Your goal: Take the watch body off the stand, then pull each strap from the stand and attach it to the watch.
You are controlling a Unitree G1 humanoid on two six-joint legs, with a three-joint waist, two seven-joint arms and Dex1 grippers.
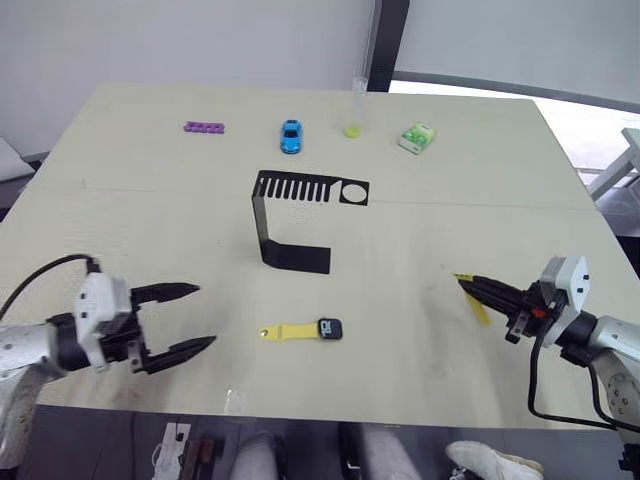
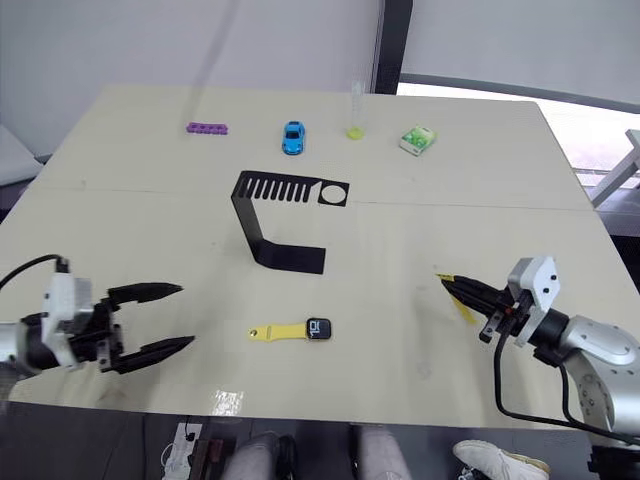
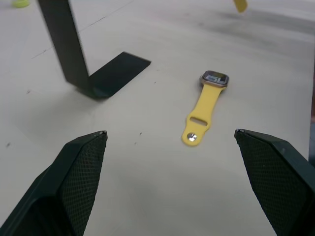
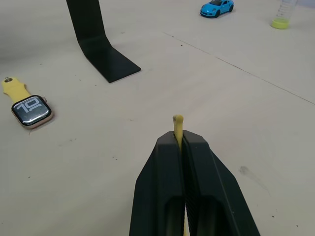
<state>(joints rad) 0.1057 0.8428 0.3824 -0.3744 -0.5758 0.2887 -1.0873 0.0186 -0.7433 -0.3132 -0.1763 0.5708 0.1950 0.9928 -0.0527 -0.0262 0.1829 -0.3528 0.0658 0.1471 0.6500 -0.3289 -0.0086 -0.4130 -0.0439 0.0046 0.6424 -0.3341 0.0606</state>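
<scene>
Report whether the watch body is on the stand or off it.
Off: the watch body lies flat on the table, one yellow strap attached, apart from the stand.

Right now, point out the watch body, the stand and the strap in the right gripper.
watch body (image 1: 330,328): left eye view, on its dark screen.
stand (image 1: 296,258): left eye view, on its flat base.
strap (image 4: 177,123): right wrist view, on its protruding tip.

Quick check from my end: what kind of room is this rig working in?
Probably a lab or office test space: a plain pale table holding mismatched props such as a toy car and a black stand, with a window behind.
</scene>
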